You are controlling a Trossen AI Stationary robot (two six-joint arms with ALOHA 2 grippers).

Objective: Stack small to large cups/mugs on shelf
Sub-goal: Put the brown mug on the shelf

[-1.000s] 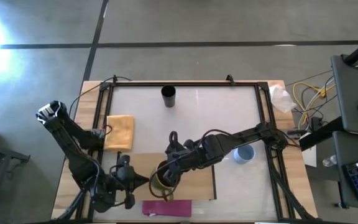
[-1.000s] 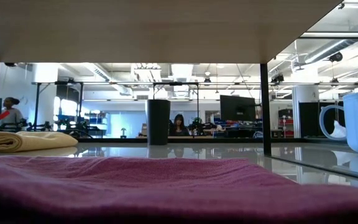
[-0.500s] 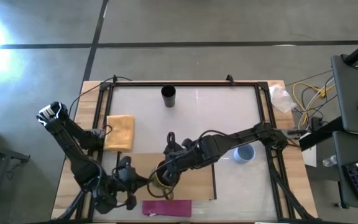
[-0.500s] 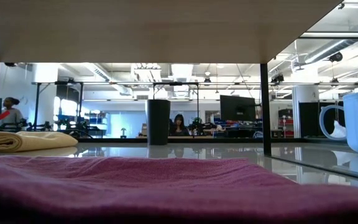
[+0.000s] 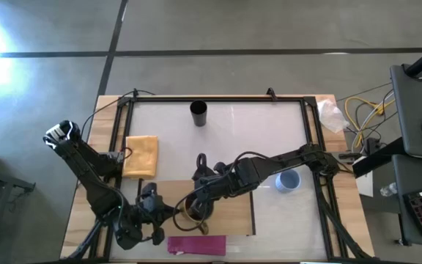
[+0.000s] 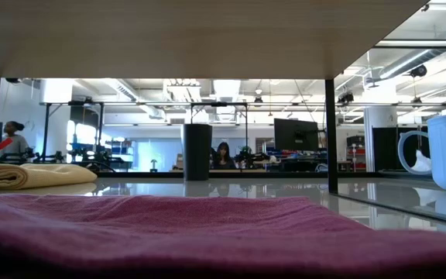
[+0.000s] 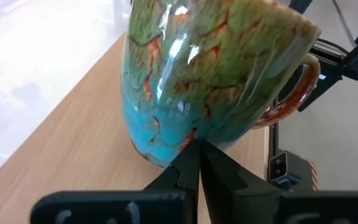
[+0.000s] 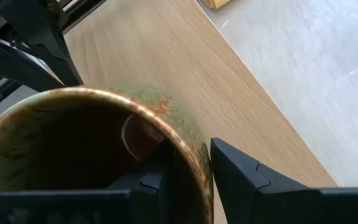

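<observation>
A brown-and-green glazed mug stands by its base on the light-wood shelf, handle toward the near edge. My right gripper comes from the right and is open, one finger inside the mug and one outside its rim. My left gripper, shut, meets the mug's left side. The black cup stands at the far middle of the table. The pale blue mug stands right of the shelf. My left gripper touches the mug's lower side wall, just above the base, with the tips of its shut fingers. It comes from the table's left, slanting down. The mug stays on the shelf. My right gripper straddles the rim; I cannot tell whether either finger touches the wall.
A folded yellow cloth lies at the left. A magenta strip lies at the near edge, filling the low view's foreground. The shelf's thin dark legs stand on the table. People and desks show in the room behind.
</observation>
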